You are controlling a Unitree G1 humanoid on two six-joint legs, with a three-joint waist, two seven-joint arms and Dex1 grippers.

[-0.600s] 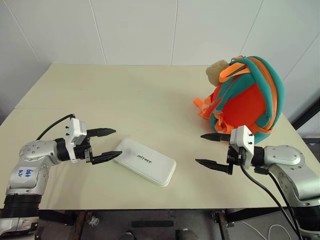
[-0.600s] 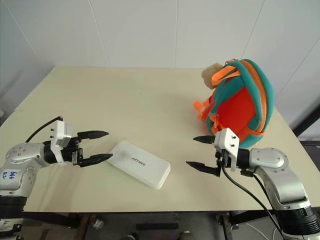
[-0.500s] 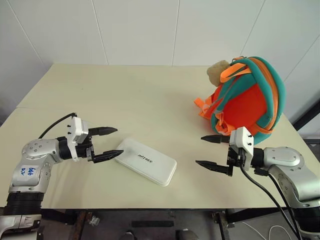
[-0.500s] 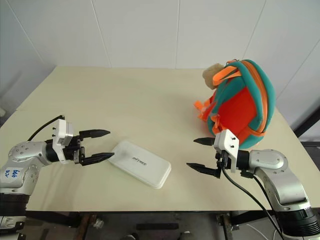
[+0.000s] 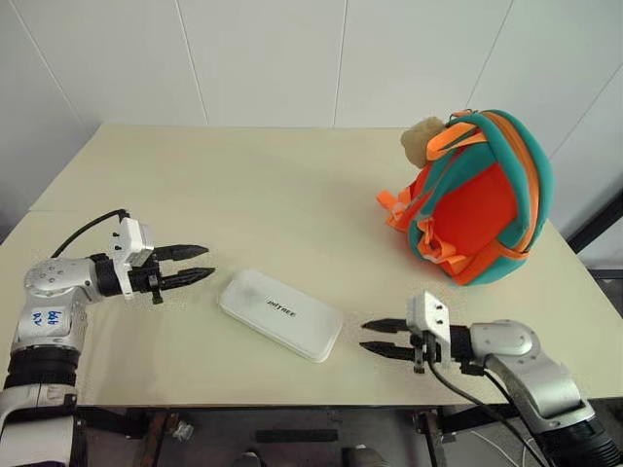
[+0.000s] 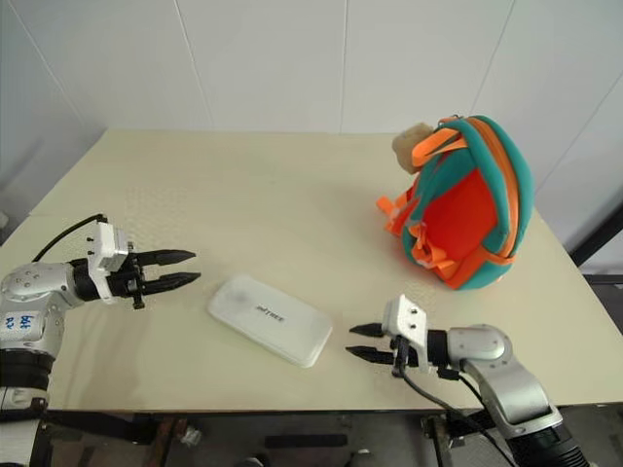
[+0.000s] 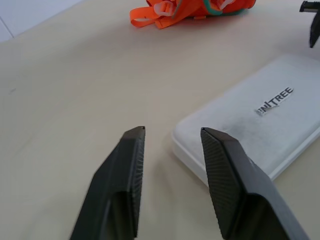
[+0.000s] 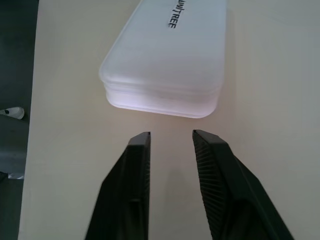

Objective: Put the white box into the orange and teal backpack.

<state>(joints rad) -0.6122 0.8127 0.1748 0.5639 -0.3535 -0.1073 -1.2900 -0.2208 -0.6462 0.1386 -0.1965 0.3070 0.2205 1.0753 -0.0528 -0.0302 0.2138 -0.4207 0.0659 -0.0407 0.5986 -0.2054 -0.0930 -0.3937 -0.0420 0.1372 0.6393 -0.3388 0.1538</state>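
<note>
Now white box [image 5: 280, 314] flat near table's front edge [image 5: 292, 389], both claws, left [image 5: 198, 264], right [image 5: 375, 338], slightly parted, empty, flanking it.

Landmark: the white box [image 5: 280, 315] lay flat on the table [image 5: 253, 185], near its front edge.
Left gripper [image 5: 200, 263]: just left of the box, apart.
Right gripper [image 5: 369, 337]: just right, apart.
Backpack [image 5: 477, 195]: well behind, to the right.

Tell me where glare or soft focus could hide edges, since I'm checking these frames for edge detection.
Right wrist view: the near end of the flat white rectangular box glows overexposed, its rim hazy, and the black fingers cast a faint shadow on the cream table. Left wrist view: the fingers look soft, the box lettering readable. Eye views: even light, only soft shadows under the orange and teal backpack.
</note>
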